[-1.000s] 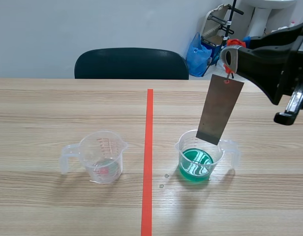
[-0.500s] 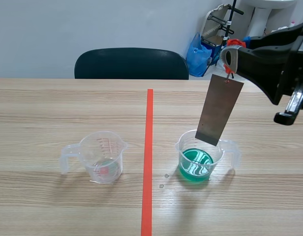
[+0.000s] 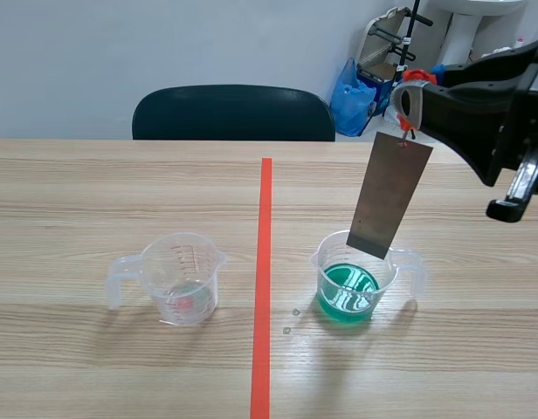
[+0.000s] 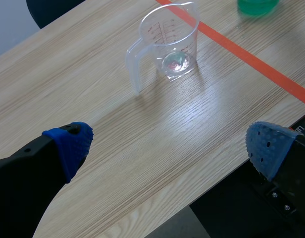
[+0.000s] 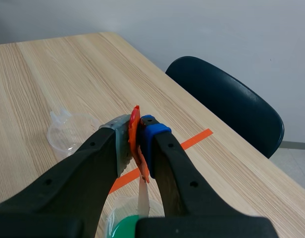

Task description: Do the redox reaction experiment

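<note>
Right gripper: raised at about 1 o'clock from the beaker of green liquid, fingers clamped tight on an orange-red clip.

Hanging from that clip: a grey metal strip. Long axis near upright but tilted, upper end toward 1 o'clock, lower end toward 7 o'clock. Flat face turned to the scene camera. Lower edge level with the far rim of the green beaker, clear of the liquid surface; cannot tell whether just inside the rim or just above it.

Seen edge-on from the right wrist, only a pale sliver dropping below the fingers toward the green liquid. Most of the green beaker hidden there behind the gripper's own fingers.

Green beaker at 3 o'clock of the orange-red tape line, handle pointing to 3 o'clock. At 9 o'clock of the line, well apart, a clear beaker with red scale marks, handle to 9 o'clock, something faint and reddish at its bottom, too small to make out.

Left gripper: fingers spread wide, nothing between the blue pads, held off the near table edge with the clear beaker ahead. Out of sight in the scene view.

Beyond the table at 12 o'clock, a dark chair; at 1 o'clock, a blue bag.
</note>
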Available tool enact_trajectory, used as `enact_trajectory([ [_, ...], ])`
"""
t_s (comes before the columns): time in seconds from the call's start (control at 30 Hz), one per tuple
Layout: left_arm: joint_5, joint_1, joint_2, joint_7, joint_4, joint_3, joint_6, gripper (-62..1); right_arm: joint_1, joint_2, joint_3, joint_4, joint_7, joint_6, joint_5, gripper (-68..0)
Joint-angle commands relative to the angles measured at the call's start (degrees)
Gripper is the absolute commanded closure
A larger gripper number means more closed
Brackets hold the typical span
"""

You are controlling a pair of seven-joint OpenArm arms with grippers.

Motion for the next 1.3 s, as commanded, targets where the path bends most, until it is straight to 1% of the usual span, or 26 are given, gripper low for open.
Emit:
enact_trajectory([
  [0.0, -0.46, 0.07, -0.02, -0.83, 0.48, -0.13, 0.07, -62.3, 0.68, 0.13, 0.81, 0.94, 0.90, -0.37, 0.87, -0.6],
  [1.27, -0.44, 0.07, -0.02, -1.99, 0.48, -0.13, 0.07, -62.3, 0.68, 0.13, 0.81, 0.94, 1.55, -0.37, 0.87, -0.6],
])
